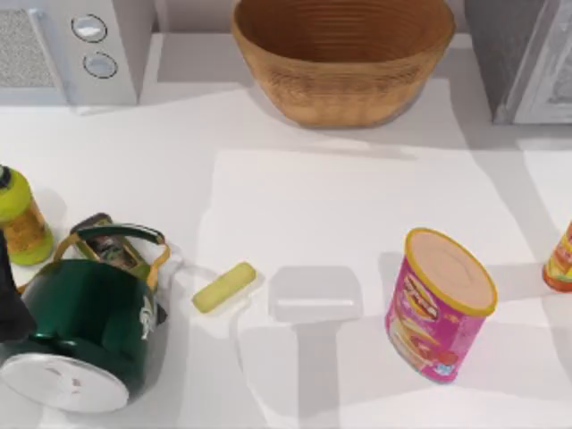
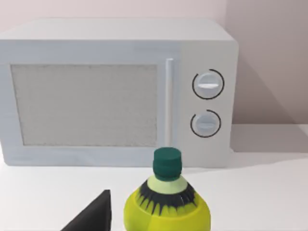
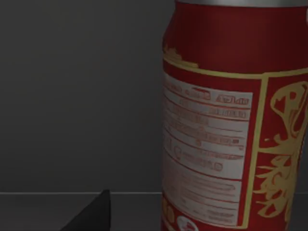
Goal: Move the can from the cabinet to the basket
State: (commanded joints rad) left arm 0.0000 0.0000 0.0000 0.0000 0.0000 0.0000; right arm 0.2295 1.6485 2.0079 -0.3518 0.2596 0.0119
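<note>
The red can (image 3: 231, 120) with its silver top stands upright and very close in the right wrist view, against the dark grey inside wall of the cabinet (image 1: 523, 54), which is at the table's back right. My right gripper's dark fingertip (image 3: 94, 216) shows low beside the can, apart from it. The tan wicker basket (image 1: 344, 58) sits at the back centre, with nothing in it. My left arm (image 1: 9, 304) is parked at the left edge, and its fingertip (image 2: 96, 216) is beside a yellow-green bottle (image 2: 166, 207).
A white microwave (image 1: 71, 49) stands at the back left. A green kettle (image 1: 85, 331) and the yellow-green bottle (image 1: 20, 219) are at the front left. A yellow bar (image 1: 223, 287) lies mid-table. A pink canister (image 1: 440, 304) and an orange bottle (image 1: 559, 259) are at the right.
</note>
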